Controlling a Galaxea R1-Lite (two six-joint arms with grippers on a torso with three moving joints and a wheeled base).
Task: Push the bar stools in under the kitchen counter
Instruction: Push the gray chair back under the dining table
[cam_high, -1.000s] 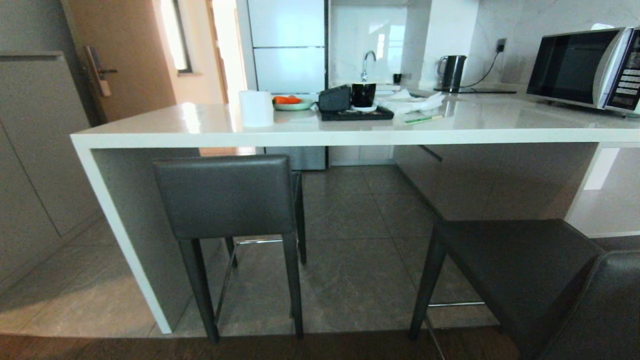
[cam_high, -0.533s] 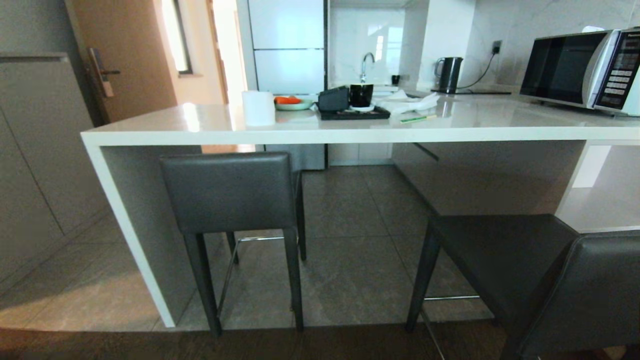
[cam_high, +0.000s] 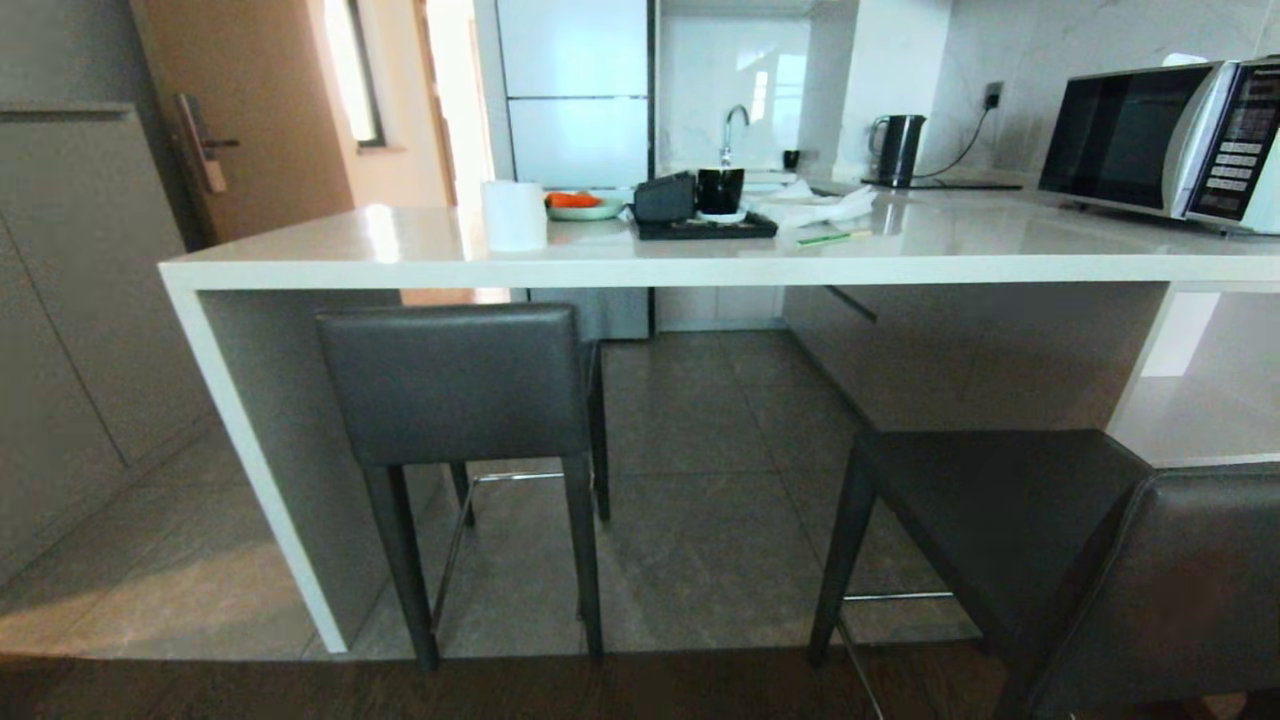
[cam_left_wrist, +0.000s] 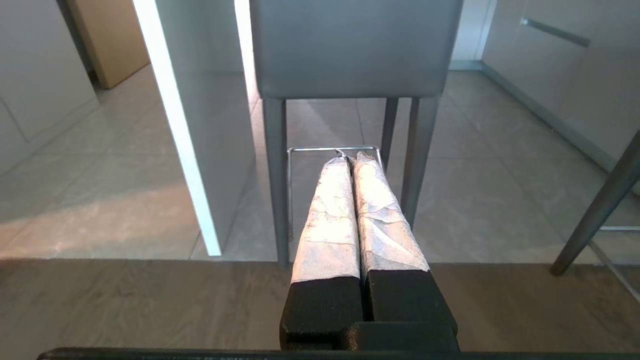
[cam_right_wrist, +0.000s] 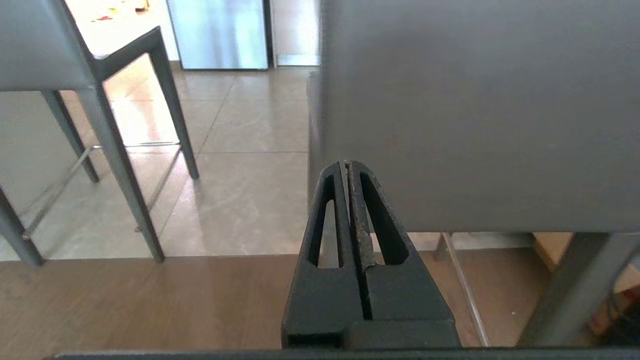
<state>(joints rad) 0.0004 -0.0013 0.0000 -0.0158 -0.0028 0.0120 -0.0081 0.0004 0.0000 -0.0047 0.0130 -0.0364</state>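
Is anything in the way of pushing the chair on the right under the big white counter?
Nothing visible blocks it. The right stool stands out from the kitchen counter, and only bare tiled floor shows beneath the top. The left stool sits off to the side.

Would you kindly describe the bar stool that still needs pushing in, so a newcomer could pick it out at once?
Start at the long white kitchen counter and follow its front edge towards the microwave end. The right bar stool stands there on the floor, out in front of the counter. Unlike the left bar stool, tucked beside the white end panel, its whole dark seat shows.
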